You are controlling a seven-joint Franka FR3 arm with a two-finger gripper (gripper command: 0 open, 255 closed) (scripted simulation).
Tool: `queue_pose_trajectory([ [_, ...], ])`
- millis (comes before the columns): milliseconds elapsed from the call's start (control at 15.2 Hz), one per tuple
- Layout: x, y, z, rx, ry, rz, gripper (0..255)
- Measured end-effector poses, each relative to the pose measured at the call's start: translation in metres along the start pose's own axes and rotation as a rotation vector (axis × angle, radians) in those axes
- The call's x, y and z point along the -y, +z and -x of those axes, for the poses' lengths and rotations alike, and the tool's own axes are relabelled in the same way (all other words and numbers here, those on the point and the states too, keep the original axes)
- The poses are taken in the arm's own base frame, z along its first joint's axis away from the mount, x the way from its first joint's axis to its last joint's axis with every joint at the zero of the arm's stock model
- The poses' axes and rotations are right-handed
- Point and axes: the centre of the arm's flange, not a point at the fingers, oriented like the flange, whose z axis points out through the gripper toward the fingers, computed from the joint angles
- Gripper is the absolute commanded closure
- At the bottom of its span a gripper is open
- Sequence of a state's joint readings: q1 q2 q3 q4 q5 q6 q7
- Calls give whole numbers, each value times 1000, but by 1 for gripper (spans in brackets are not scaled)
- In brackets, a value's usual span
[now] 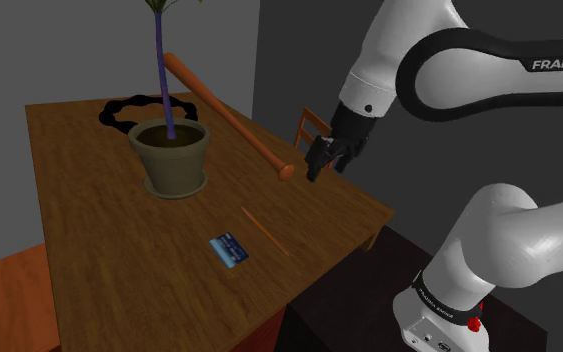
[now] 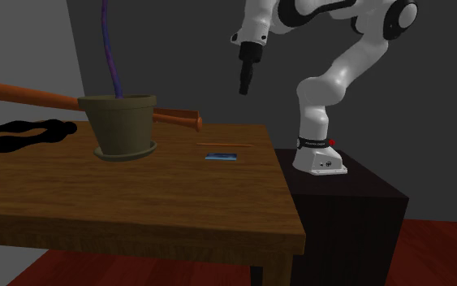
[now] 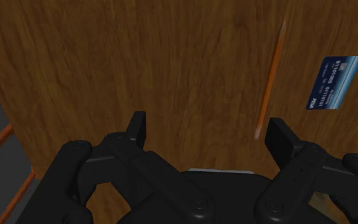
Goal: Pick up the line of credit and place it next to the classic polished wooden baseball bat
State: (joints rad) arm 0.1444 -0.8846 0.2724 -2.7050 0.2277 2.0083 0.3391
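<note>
A small blue credit card (image 1: 229,249) lies flat on the wooden table (image 1: 89,250), near its front edge; it also shows in the second exterior view as the card (image 2: 222,158) and under the hand as the card (image 3: 333,83). The orange-brown baseball bat (image 1: 231,118) lies behind the plant pot, its knob end by the table's right edge; bat (image 2: 23,96). My black gripper (image 1: 321,161) hangs open well above the table, near the bat's knob end and off to the side of the card. Gripper (image 2: 244,84), gripper (image 3: 212,133). Nothing sits between the fingers.
An olive plant pot (image 1: 173,156) with a purple stem stands mid-table. A thin orange pencil (image 1: 265,231) lies between card and bat. A black chain-like object (image 1: 129,106) lies at the back. A wooden chair (image 1: 311,128) stands beyond the table's right edge.
</note>
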Motion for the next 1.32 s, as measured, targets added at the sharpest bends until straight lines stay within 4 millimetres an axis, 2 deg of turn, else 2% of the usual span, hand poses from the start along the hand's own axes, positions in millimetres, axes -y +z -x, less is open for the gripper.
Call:
queue_pose_trajectory([
  [1122, 195, 131, 34, -395, -77, 46, 0],
  [1320, 204, 146, 34, -417, -82, 46, 0],
])
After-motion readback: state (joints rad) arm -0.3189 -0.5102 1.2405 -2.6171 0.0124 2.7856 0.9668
